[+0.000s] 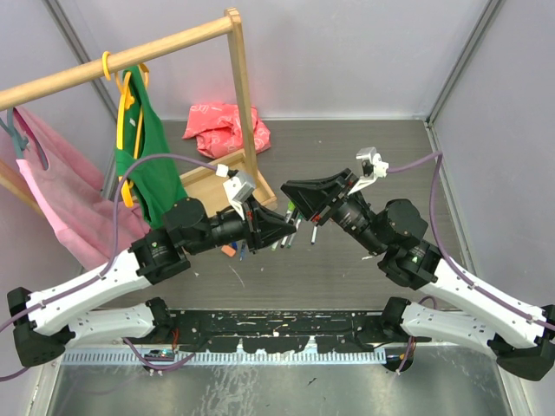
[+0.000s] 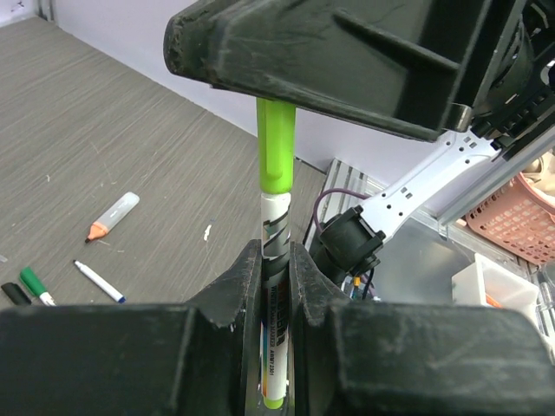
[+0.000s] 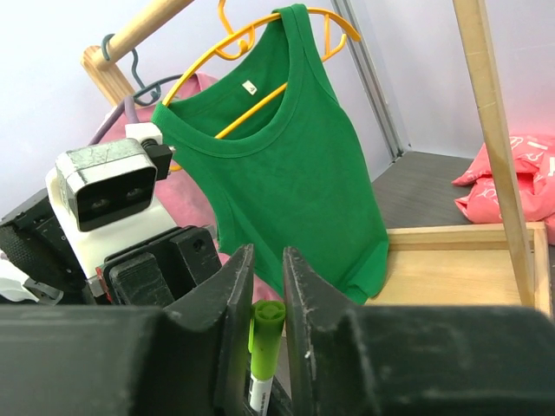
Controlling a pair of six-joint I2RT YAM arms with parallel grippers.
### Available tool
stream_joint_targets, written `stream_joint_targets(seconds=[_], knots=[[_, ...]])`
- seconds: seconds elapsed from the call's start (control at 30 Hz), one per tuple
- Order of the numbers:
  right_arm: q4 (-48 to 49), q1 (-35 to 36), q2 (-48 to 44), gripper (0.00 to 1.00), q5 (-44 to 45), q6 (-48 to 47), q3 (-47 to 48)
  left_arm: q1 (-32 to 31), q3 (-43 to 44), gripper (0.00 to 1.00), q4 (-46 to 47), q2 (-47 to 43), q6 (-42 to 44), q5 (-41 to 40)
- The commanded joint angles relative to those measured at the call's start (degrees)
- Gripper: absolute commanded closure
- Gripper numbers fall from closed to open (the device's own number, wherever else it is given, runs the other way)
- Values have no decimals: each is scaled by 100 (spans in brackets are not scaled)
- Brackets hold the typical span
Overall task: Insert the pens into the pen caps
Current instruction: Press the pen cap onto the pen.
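Pen (image 2: 276, 227), white barrel w/ print, lime-green cap (image 2: 277, 147) at top, upright

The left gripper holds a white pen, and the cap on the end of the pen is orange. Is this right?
Not quite. The cap is light green, not orange, as the left wrist view shows. The left gripper does hold the white pen.
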Motion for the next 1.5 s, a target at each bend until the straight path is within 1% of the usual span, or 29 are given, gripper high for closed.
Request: stream_joint_targets(seconds=[0.0,0.27,0.43,0.6,0.87,1.0,1.17,1.2,1.3,1.47], knots=[[166,19,-29,79,-173,47,218,9,313,100,213,-117,88,34],[107,13,-17,100,-332,71,158,10,471,100,209,-221,90,-365],[-27,24,83,100,-452,23,139,13,856,100,64,-164,64,-600],[-123,73,185,100,-637,-43,24,10,1399,100,-35,-38,124,-580],[-163,892,253,100,39,-151,-393,6,2114,100,-177,163,454,-772],[-107,1144,239,100,278,-6,-668,11,2452,100,-200,292,525,-721],[19,1587,327,100,569,158,-971,10,2670,100,-150,412,580,-726],[23,1697,376,100,762,164,-999,7,2676,100,-85,425,581,-747],[112,1951,436,100,987,252,-1157,8,2736,100,29,404,622,-802],[146,2093,464,100,1057,410,-1347,9,2826,100,133,352,734,-965]])
